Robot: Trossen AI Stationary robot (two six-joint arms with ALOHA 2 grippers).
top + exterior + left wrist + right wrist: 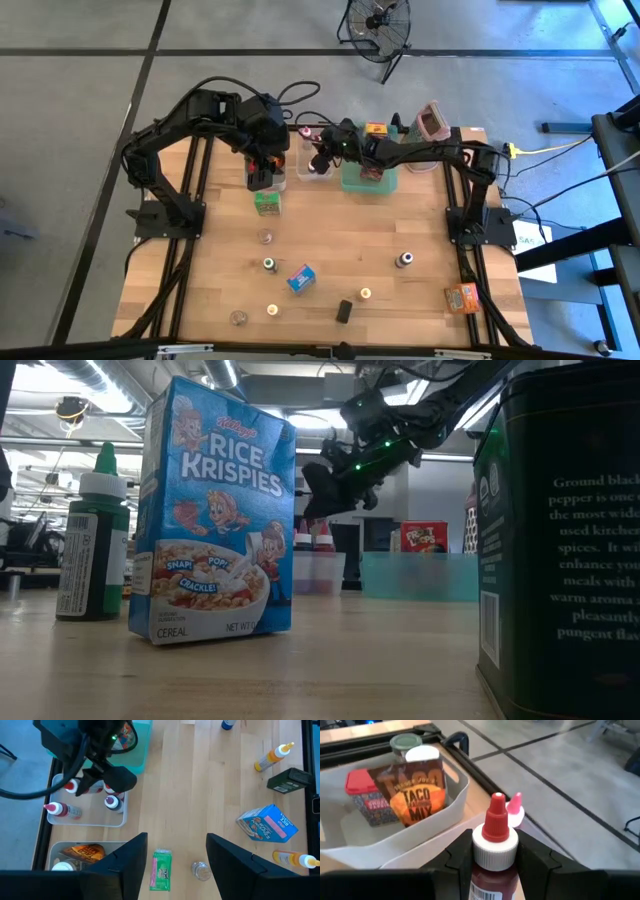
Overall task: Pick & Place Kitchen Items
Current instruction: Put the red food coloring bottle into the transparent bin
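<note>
My right gripper is shut on a small dark-red bottle with a white collar and a red cap. It hovers over a clear bin of red-capped bottles at the table's far side. My left gripper is open and holds nothing, above the table beside a second clear bin holding a taco mix packet. Below it a green box and a small clear jar sit on the wood. A blue cereal box, a dark pepper tin and an orange box sit nearer. My right gripper pinches the red-capped bottle between its two fingers, at the shoulder just under the white collar. The bottle stands upright in the hold, cap up. The low view shows the gripper above the bin; the bottle's base is hidden.
A green tray and a tall pinkish basket stand at the far edge, right of the bins. Small bottles and jars are scattered over the near half. The two arms are close together at the far edge.
</note>
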